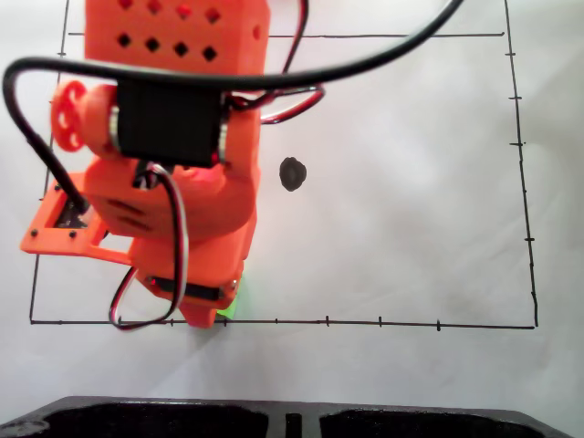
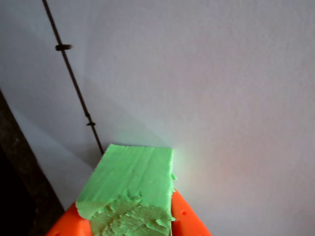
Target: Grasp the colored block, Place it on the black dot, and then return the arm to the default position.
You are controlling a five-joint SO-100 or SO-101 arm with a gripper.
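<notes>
Grasp stage looks done or nearly so: in the wrist view the lime-green block (image 2: 129,189) sits between the orange fingers (image 2: 184,219), orange plastic showing low on both its left and right sides, so the gripper (image 2: 130,228) reads as closed narrow on the block. Can't tell from these frames whether it's lifted off the paper (image 2: 221,98) yet.

Fixed view, near to far: black tray edge (image 1: 182,415) at the bottom, then the drawn border line (image 1: 383,322), with a sliver of green block (image 1: 228,306) peeking out under the arm's (image 1: 173,182) tip, touching or just beside that near border, left of centre. Black dot (image 1: 292,173) is farther in and to the right, uncovered, well apart from the block.

Left to do, my read: carry to the dot, release, retract to default.

Block: bright green, smooth flat side faces, near face rough and crumbly like cut foam. Probably soft; light squeeze should hold.
</notes>
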